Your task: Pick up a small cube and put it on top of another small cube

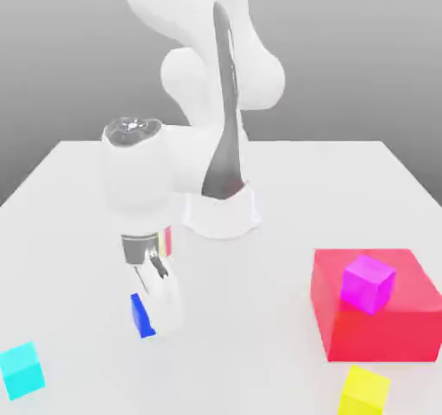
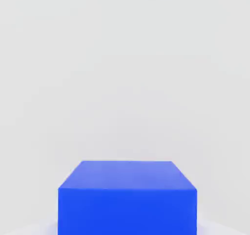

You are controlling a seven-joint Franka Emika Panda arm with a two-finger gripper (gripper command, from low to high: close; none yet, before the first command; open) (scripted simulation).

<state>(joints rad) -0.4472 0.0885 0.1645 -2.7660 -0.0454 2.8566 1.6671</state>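
Gripper (image 1: 155, 305) down at the blue cube (image 1: 142, 315) near the table's (image 1: 259, 267) seven o'clock, jaw state impossible to tell; lift and carry to the yellow cube (image 1: 364, 391) at five o'clock still ahead.

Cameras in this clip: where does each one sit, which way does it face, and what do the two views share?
Exterior view: off the arm, raised, looking down across the white table toward the arm's base; it takes in the arm, the gripper low beside the blue cube, plus the cyan cube, yellow cube and the magenta cube sitting on the red block.
Hand view: mounted on the hand, close to the blue cube with bare table behind.
Shared: the blue cube and the table.
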